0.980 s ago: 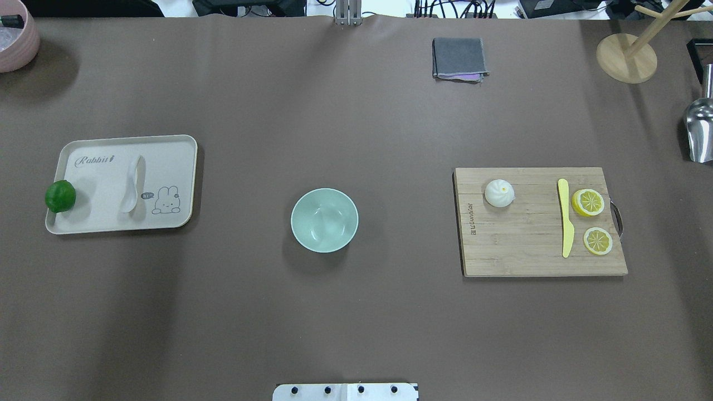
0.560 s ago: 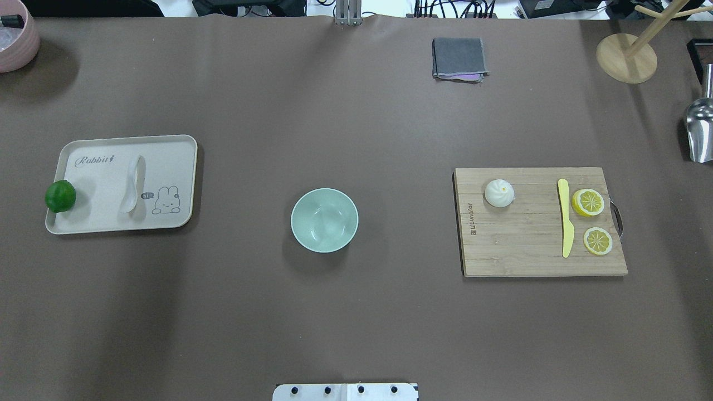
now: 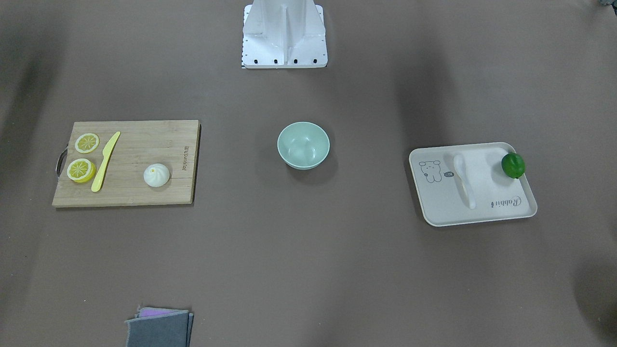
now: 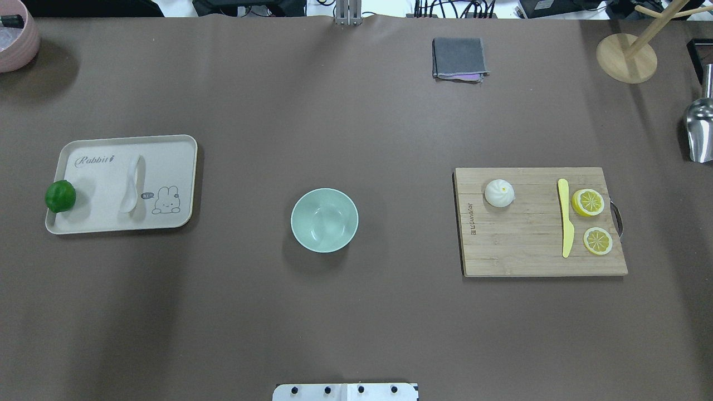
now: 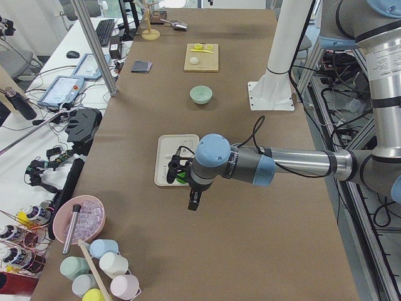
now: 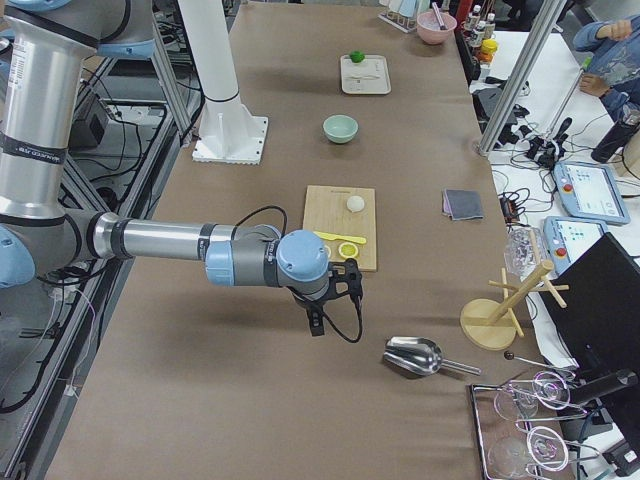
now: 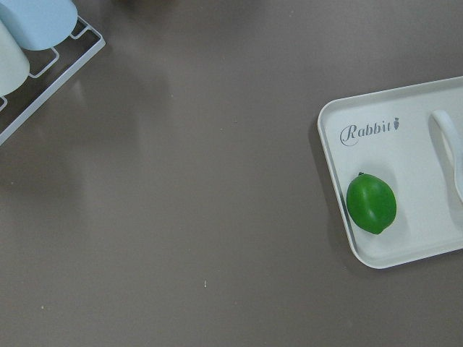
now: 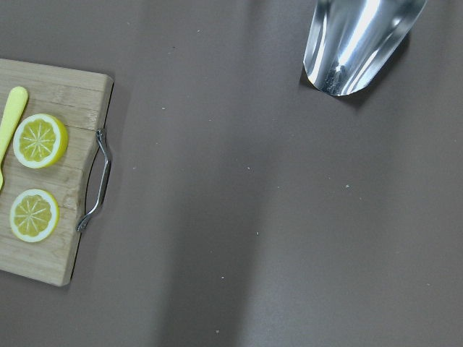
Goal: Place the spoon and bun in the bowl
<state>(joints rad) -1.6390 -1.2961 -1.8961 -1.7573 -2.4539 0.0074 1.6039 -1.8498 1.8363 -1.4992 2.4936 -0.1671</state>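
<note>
The white spoon (image 4: pixel 131 184) lies on a cream tray (image 4: pixel 167 150) at the left in the overhead view, but at the right in the front-facing view (image 3: pixel 463 180). The white bun (image 4: pixel 499 193) sits on a wooden cutting board (image 4: pixel 523 250) at the right. The empty mint-green bowl (image 4: pixel 324 220) stands between them at the table's middle. Neither gripper shows in the overhead or front views. The left gripper (image 5: pixel 188 194) hangs above the table just outside the tray's end. The right gripper (image 6: pixel 318 325) hangs beyond the board's handle end. Both are open.
A green lime (image 4: pixel 60 196) sits on the tray's left edge. A yellow knife (image 4: pixel 565 217) and lemon slices (image 4: pixel 588 202) lie on the board. A grey cloth (image 4: pixel 458 58), wooden stand (image 4: pixel 626 57), metal scoop (image 4: pixel 699 131) and pink bowl (image 4: pixel 16 39) are at the edges.
</note>
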